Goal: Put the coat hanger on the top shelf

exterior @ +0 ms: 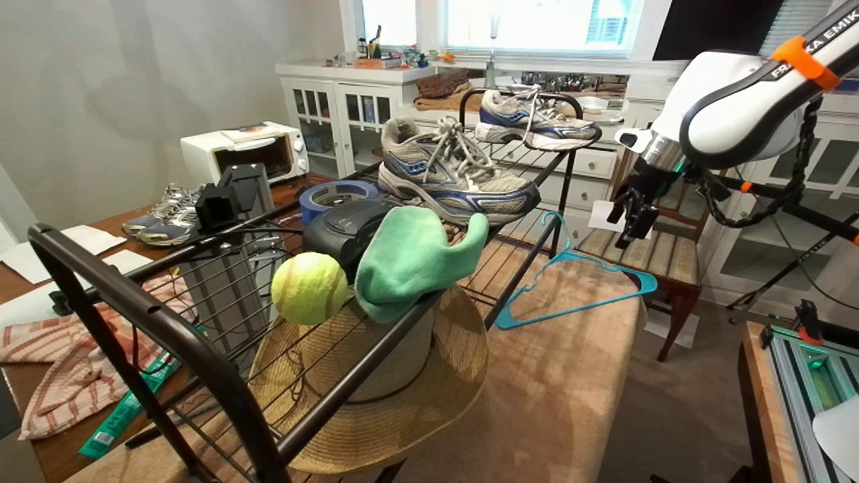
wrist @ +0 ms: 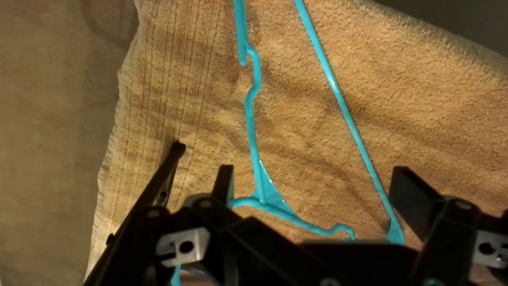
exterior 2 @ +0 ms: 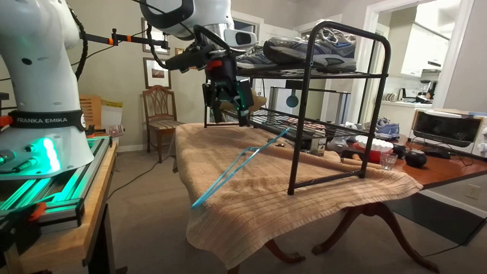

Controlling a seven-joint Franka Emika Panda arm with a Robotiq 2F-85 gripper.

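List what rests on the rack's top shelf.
The top shelf holds two running shoes, a tennis ball, a mint-green object, a blue painter's tape roll and a partly covered black object. The shelf directly beneath them is visible.

On the left in an exterior view is a plain grey wall (exterior: 134, 74). Bright windows (exterior: 540, 27) are at the far side, near a white cabinet (exterior: 337, 124) with paned doors. In an exterior view, a wooden chair (exterior 2: 163, 125) with a striped seat is at the far left, below framed pictures (exterior 2: 156, 78). On the right, a white door frame (exterior 2: 451, 57) opens to kitchen cupboards (exterior 2: 420, 53). The floor (exterior 2: 152, 224) is greyish brown.
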